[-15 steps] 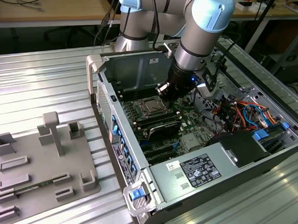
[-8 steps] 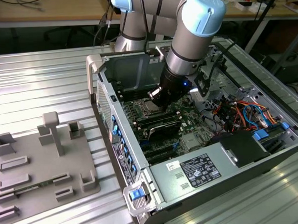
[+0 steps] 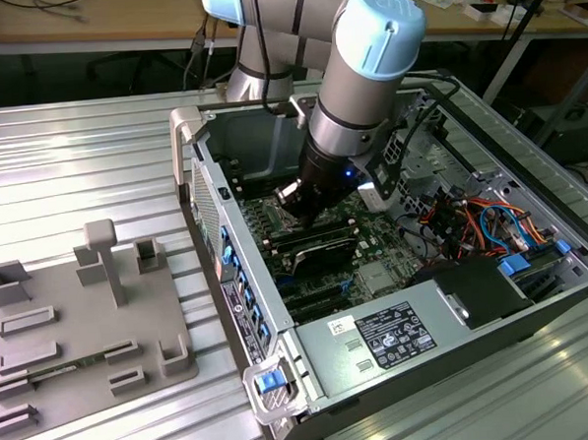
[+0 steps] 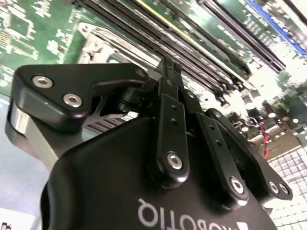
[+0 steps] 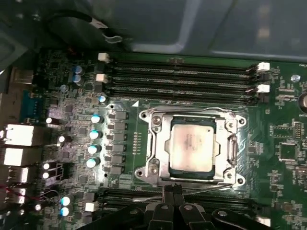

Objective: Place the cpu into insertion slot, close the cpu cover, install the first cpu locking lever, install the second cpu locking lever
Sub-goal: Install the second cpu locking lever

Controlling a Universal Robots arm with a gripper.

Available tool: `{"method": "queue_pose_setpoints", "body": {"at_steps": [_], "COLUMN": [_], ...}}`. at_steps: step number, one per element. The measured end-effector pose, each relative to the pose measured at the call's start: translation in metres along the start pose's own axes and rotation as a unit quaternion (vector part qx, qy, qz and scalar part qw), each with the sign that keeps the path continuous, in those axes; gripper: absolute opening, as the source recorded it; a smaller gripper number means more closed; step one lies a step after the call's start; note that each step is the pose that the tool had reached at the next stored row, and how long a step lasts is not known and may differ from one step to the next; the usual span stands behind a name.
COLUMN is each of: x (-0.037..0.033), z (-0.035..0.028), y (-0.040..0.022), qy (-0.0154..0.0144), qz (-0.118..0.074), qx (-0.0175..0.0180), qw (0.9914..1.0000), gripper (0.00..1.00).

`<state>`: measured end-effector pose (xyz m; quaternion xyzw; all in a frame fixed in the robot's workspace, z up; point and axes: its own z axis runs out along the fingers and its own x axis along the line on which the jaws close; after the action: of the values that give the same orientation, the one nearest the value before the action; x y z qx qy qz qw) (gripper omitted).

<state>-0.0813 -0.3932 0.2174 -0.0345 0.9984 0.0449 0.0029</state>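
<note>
— Inspector: What is obscured?

— Arm: In the exterior view my own gripper hides the socket. In the first wrist view, my fingertips [image 5: 172,195] cut off one edge of the cpu cover [image 5: 158,146].

— Inspector: Chip position? Jaws?

— Arm: The cpu [image 5: 193,146] lies flat in the insertion slot [image 5: 229,148], cover down around it, edges parallel to the memory slots [image 5: 182,79]. Jaws together, holding nothing.

An open computer case [image 3: 312,377] is seen on the ribbed metal bench [image 3: 74,162]. A grey fixture plate [image 3: 78,330] lies beside the case. Orange and blue cables [image 3: 481,220] are bundled inside the case, near its grey power supply [image 3: 389,338].
</note>
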Motion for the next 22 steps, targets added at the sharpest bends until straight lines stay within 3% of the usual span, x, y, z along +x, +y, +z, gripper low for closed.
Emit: {"method": "queue_pose_setpoints", "body": {"at_steps": [4, 22], "x": [0.0158, 0.0202], "z": [0.0001, 0.0072], "y": [0.0012, 0.008], "qy": [0.0001, 0.0001], "qz": [0.0, 0.0], "qx": [0.0, 0.0], "qw": [1.0, 1.0], "gripper": [0.11, 0.11]}}
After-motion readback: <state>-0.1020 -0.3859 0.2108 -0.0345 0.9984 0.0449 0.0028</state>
